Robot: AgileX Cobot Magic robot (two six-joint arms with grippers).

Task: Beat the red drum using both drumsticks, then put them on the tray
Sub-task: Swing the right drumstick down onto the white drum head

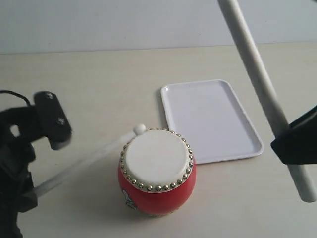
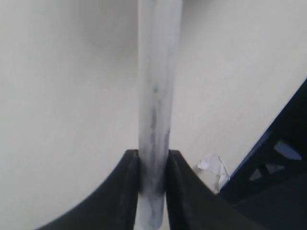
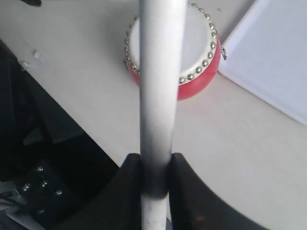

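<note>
Edging drum (image 1: 157, 171) rim: drumstick (image 1: 89, 159) tip

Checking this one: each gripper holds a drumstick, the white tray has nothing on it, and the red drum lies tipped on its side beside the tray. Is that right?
Not quite. The red drum is not tipped on its side. It stands upright with its studded skin facing up, beside the tray, as the exterior view shows. The rest holds.
</note>
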